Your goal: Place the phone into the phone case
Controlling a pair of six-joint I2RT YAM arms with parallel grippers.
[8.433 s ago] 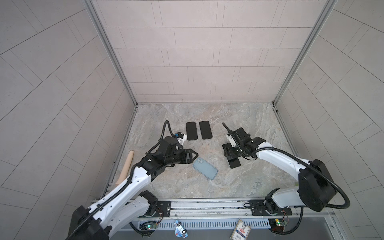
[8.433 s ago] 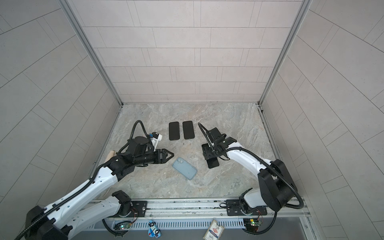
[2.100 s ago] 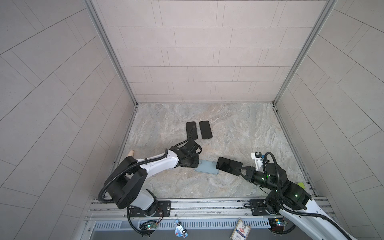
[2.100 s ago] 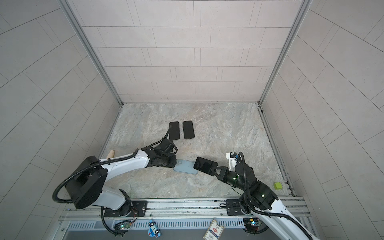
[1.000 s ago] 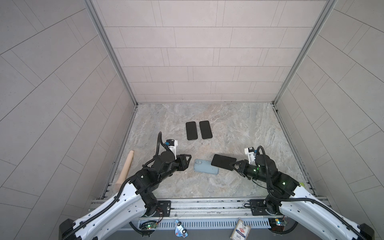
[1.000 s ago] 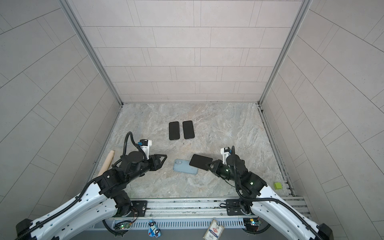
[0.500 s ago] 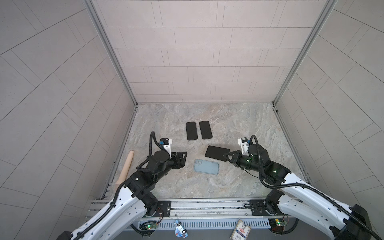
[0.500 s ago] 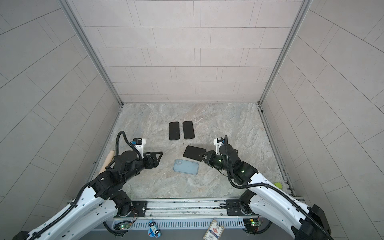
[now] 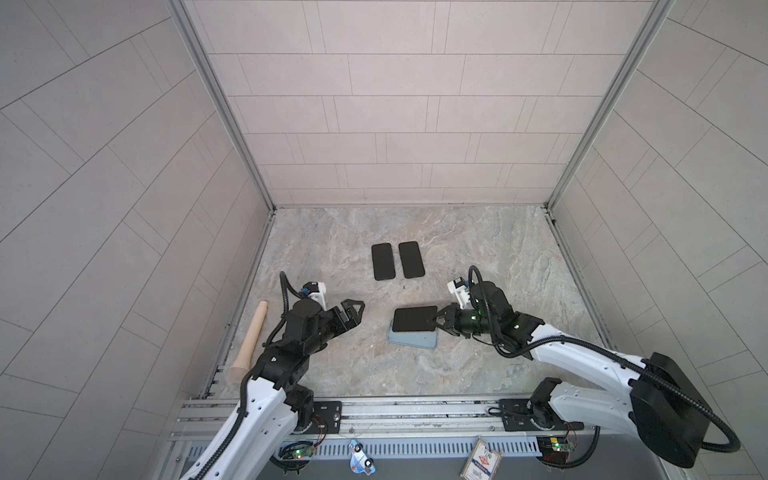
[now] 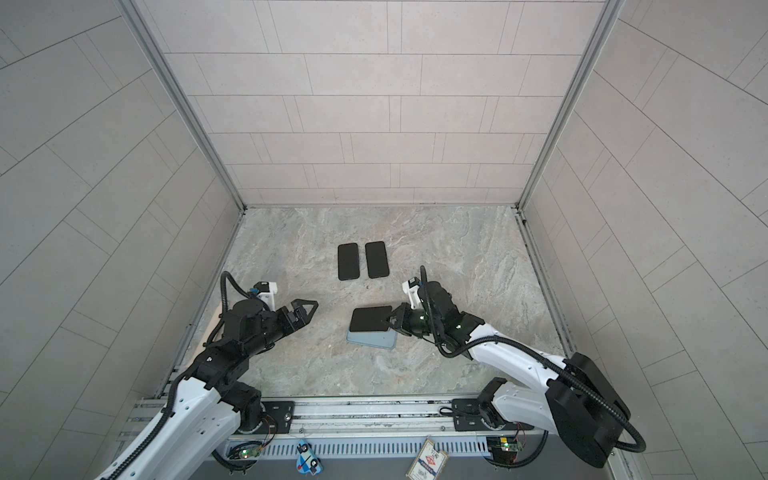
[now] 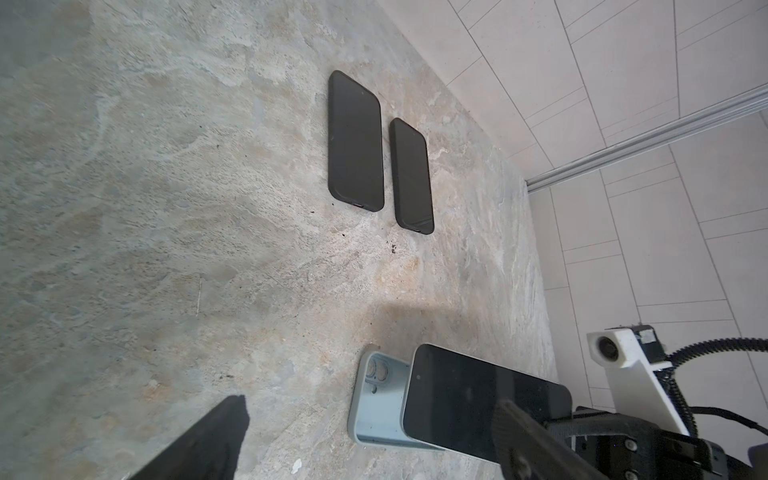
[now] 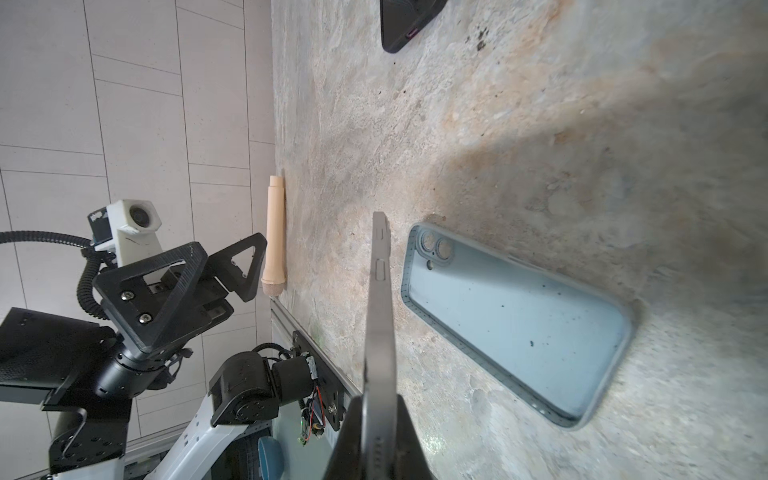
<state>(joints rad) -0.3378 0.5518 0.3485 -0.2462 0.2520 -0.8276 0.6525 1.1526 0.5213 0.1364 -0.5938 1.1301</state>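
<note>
near the front of the marble tabletop [image 9: 478, 257], the right gripper [image 9: 438, 322] is clamped on one short end of a dark phone [image 9: 413, 319], holding it screen up over a pale blue phone case [image 9: 411, 340] that lies open side up. in both top views the phone covers most of the phone case; only its near strip shows. from the right wrist the phone [image 12: 379, 316] is edge-on, its gripped end lost inside the grip, and the phone case [image 12: 515, 328] beside it is plainly empty. whether the two touch anywhere i cannot tell. well off to the left, the left gripper [image 9: 355, 311] has its jaws spread wide with nothing between them; its own wrist camera catches only a blurred sliver of it. further back lie two black slabs [image 9: 382, 261], phones or cases, hard to say. a wooden handle [image 9: 249, 336] rests along the left edge.
</note>
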